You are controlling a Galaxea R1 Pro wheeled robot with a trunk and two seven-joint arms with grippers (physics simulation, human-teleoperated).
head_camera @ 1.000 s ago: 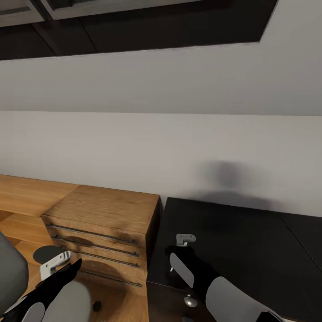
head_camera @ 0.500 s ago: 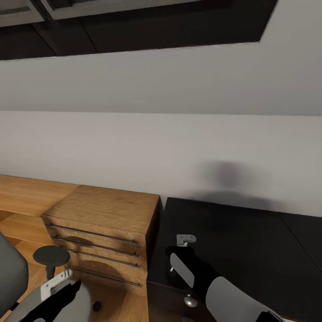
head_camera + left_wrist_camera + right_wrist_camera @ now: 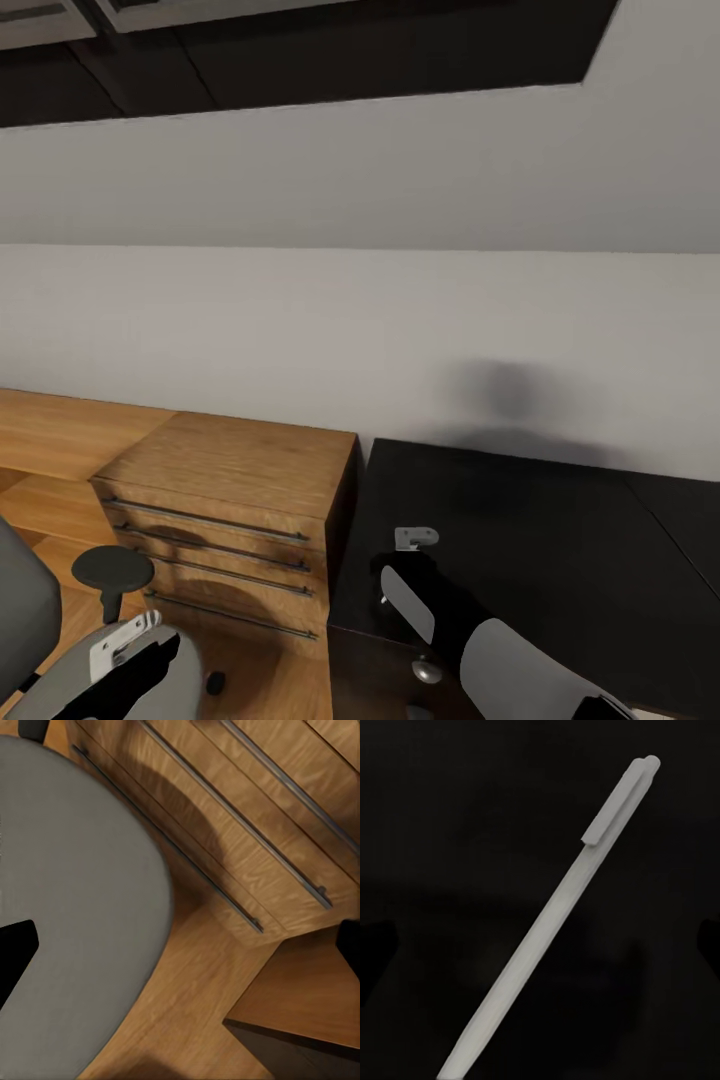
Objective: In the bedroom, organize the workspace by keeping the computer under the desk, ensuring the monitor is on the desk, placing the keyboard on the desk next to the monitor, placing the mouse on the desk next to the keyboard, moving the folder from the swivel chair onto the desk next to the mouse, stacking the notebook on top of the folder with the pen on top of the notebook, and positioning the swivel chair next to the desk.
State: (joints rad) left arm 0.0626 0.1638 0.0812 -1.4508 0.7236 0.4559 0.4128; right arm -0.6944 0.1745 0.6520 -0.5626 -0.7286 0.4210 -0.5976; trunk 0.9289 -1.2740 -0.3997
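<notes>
Here the black bench (image 3: 540, 540) stands beside the wooden drawer chest (image 3: 235, 500), the two separated by a narrow gap, and its glossy top lies bare toward the wall. The right pincer (image 3: 412, 539) hovers near the bench's left edge; whether its jaws are open or closed I cannot tell. The right wrist view shows one white pen (image 3: 547, 919) slanting in front of that camera over the dark top, though whether it is gripped is unclear. The left pincer (image 3: 125, 640) hangs over the grey seat of the swivel chair (image 3: 30, 610), jaws apart and empty, beside one dark armrest (image 3: 112, 570). The chest shows four bar handles (image 3: 225, 817).
</notes>
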